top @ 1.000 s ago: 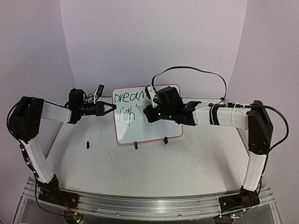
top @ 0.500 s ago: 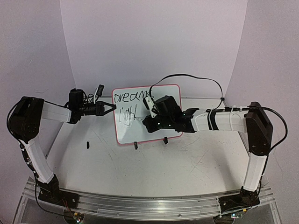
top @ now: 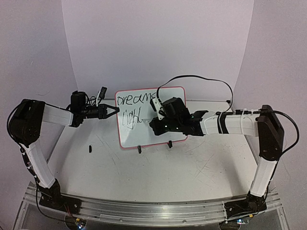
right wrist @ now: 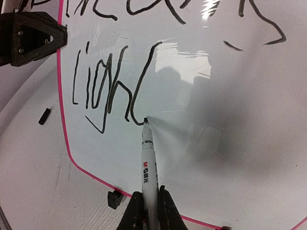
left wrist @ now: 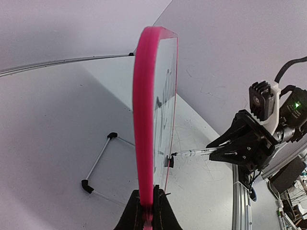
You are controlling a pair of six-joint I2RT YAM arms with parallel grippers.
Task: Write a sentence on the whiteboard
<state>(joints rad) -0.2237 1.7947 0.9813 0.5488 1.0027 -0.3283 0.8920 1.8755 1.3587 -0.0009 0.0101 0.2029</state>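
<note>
1. Right gripper (right wrist: 149,196) has its two fingers pressed tight on a white marker (right wrist: 147,158). The marker's black tip touches the whiteboard (right wrist: 216,143).
2. Left gripper (left wrist: 146,203) pinches the board's left edge, with both fingers closed on the pink frame.
3. The whiteboard stands almost upright at the far middle of the table (top: 144,177), between the two arms.
4. Only the right wrist view shows the sentence (right wrist: 105,81) up close. The lower line reads "ligh", then comes a tall curved stroke, and the marker tip sits at the bottom of that stroke.
5. In the top view the letters are tiny, and the right arm hides the end of the upper line.
6. Only the left wrist view sees the board from its edge. The frame there is thick, round and bright pink, and a thin wire stand (left wrist: 98,165) with black ends props the back.
7. The board face is smooth and shiny, with a bright patch of light on it.
8. The table is white with many thin scratches.
9. Two black clip feet (top: 139,149) hold the board's bottom edge, and a small black piece (top: 89,148) lies on the table to the left of the board.
</note>
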